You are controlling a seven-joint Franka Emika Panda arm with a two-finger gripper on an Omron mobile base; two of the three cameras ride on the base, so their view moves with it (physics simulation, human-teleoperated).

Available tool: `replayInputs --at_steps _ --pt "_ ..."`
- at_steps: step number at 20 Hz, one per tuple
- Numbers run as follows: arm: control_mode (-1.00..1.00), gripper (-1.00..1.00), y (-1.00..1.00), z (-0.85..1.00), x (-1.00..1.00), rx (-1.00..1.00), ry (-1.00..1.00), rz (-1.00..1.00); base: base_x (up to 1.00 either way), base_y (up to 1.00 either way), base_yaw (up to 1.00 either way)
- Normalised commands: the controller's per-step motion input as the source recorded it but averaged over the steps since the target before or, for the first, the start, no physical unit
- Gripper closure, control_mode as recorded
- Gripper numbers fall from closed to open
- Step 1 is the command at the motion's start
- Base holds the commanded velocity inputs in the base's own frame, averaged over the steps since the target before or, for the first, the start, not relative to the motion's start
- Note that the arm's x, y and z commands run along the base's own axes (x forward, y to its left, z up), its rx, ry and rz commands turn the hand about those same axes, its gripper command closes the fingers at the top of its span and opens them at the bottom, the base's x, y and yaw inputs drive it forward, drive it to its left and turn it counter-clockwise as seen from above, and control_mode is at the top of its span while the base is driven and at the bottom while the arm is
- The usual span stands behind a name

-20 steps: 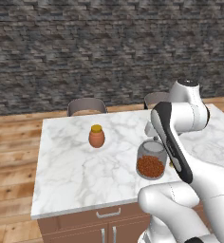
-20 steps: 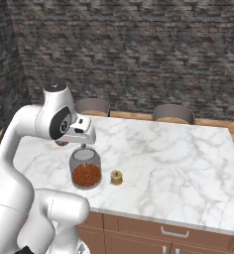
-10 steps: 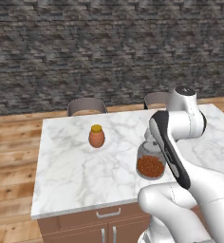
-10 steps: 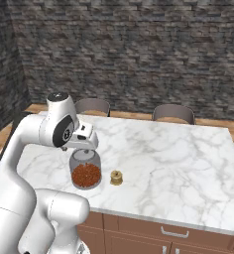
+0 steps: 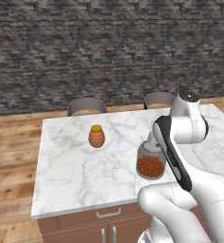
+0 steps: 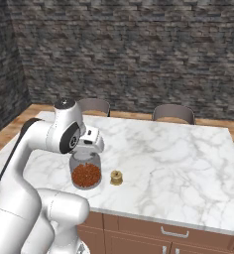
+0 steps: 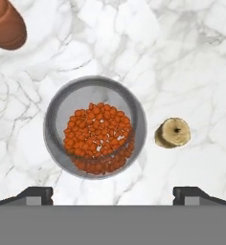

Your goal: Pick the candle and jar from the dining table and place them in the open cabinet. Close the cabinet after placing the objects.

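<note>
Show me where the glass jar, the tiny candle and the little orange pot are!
jar (image 7: 96,131), hand view, on the reddish granules seen through its lid.
candle (image 6: 116,177), right base view, on its tan side.
orange pot (image 5: 97,138), left base view, on its round belly.

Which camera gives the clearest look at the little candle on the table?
The hand view: it looks straight down on the candle, unobstructed, just beside the jar. The right base view shows it small but clear, next to the jar on the dining table. In the left base view the arm blocks that spot.
</note>
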Motion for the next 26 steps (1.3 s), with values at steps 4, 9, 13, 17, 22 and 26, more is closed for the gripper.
replayInputs --at_steps 4,9,13,17,22,26 --pt "-1.0 -1.0 -0.09 0.0 0.22 0.0 0.0 -0.01 0.0 0.0 0.0" --pt "-1.0 -1.0 -0.13 -0.03 0.2 0.0 0.0 0.0 0.0 0.0 0.0" --pt "-1.0 -1.0 -0.06 -0.14 0.28 0.0 0.0 0.0 0.0 0.0 0.0" --pt "-1.0 -1.0 0.0 -0.21 0.31 0.0 0.01 0.0 0.0 0.0 0.0" --pt "-1.0 -1.0 0.0 -0.25 0.25 0.0 0.02 -0.02 0.0 0.0 0.0" --pt "-1.0 -1.0 -0.04 -0.26 0.14 0.0 0.02 -0.04 0.0 0.0 0.0"
